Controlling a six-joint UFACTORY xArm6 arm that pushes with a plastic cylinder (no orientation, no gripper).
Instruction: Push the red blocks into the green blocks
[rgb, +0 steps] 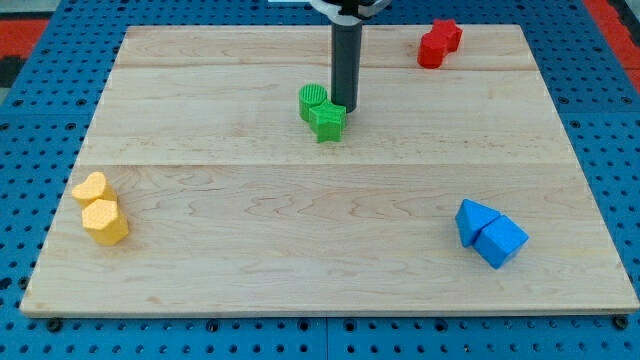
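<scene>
While my tip (343, 108), bare and holding nothing, touches green blocks (321, 110): circle behind red blocks (439, 43), push squarely toward green.

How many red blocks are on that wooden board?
2: the red blocks sit touching each other near the view's top right, well right of my tip and the green blocks. None looks hidden.

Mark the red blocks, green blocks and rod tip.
red blocks (439, 43): camera view, middle of the pair.
green blocks (321, 110): camera view, where the two meet.
my tip (344, 108): camera view, rod's lower end, beside the green blocks.
</scene>
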